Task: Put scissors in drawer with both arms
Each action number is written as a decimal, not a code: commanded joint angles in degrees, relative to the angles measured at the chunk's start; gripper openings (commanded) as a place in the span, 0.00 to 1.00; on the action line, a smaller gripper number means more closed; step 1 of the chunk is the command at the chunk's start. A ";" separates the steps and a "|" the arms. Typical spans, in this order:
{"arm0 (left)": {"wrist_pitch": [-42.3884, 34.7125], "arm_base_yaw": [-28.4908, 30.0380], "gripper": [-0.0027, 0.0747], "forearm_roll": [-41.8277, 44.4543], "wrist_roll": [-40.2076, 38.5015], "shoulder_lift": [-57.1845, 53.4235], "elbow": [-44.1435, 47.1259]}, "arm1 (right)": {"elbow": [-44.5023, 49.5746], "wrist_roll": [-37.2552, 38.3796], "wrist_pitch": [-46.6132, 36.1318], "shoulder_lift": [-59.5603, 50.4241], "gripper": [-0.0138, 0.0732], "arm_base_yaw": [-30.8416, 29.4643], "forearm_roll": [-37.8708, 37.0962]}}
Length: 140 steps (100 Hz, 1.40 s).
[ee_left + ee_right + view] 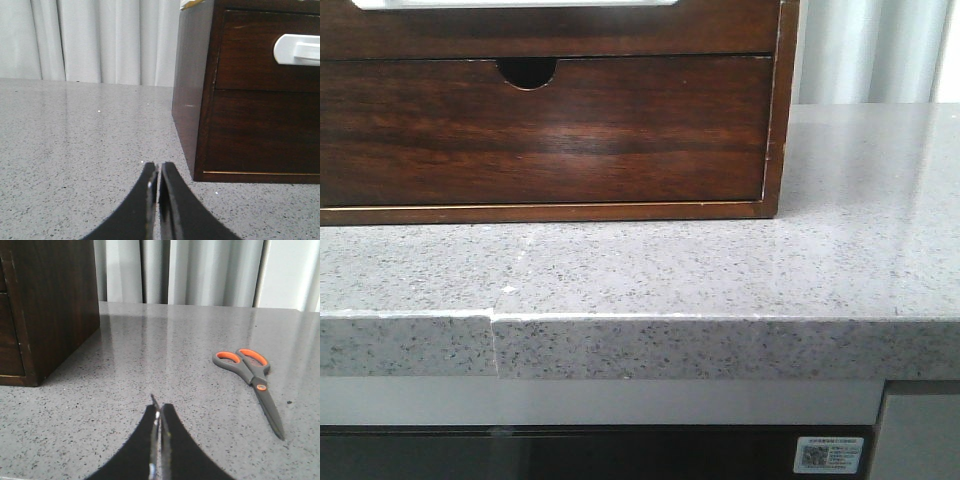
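Observation:
The scissors [253, 376], grey with orange-lined handles, lie flat on the speckled grey counter, seen only in the right wrist view. They lie apart from my right gripper [160, 409], which is shut and holds nothing. The drawer [620, 30] is the upper front of the dark wooden cabinet, with a pale patch at its upper edge; it is closed. In the left wrist view the drawer [250, 60] shows a white handle [297, 50]. My left gripper [158, 167] is shut and holds nothing, low over the counter near the cabinet's corner. Neither gripper shows in the front view.
Below it is a second closed drawer front [550, 130] with a half-round finger notch [527, 72]. The cabinet's side wall [55, 305] stands beside my right gripper. The counter [720, 270] ends in a front edge [670, 345]. Pale curtains [100, 40] hang behind.

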 commanded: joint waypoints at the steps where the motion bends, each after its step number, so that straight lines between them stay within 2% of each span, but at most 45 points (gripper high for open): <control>1: -4.60 0.23 0.01 -0.51 -0.64 -1.75 2.07 | 0.94 -0.30 -4.14 -1.21 0.08 -0.26 0.06; 79: -4.70 0.23 0.01 -0.51 -0.64 -1.75 2.07 | 0.94 -0.19 -5.91 -1.21 0.08 -0.26 0.06; 94: -5.45 0.23 0.01 -0.94 -0.64 -1.75 1.23 | -1.44 0.38 -6.47 -1.21 0.08 -0.26 2.62; 101: -5.34 0.23 0.01 -1.43 -0.64 -1.75 -0.57 | -4.01 0.38 -5.13 -1.21 0.08 -0.26 2.62; 115: -2.49 0.23 0.01 -2.59 -0.64 -1.14 -6.92 | -10.94 0.38 2.98 0.07 0.08 -0.26 2.62; 140: 9.53 0.23 0.01 -2.68 -0.64 7.77 -22.09 | -24.13 0.38 14.87 10.23 0.08 -0.26 2.52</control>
